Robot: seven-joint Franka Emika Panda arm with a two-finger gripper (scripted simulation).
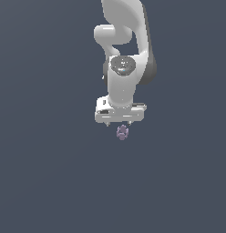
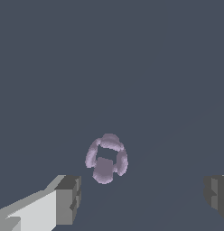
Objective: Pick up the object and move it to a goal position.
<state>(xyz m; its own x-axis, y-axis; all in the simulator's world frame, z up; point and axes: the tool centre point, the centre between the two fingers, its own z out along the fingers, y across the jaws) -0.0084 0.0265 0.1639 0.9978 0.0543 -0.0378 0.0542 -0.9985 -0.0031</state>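
The object [image 1: 122,132] is a small pale-purple lumpy blob of rounded segments lying on the dark grey surface. In the exterior view it shows just below the white gripper [image 1: 119,124], whose body hangs over it. In the wrist view the object [image 2: 106,158] lies ahead of the gripper [image 2: 143,195], nearer to the one grey fingertip [image 2: 68,198] than to the other [image 2: 216,194]. The fingers stand wide apart with nothing between them, so the gripper is open. The object is much narrower than the gap.
The white arm [image 1: 126,54] rises from the gripper towards the top of the exterior view. A plain dark grey surface [image 1: 51,173] fills the rest of both views.
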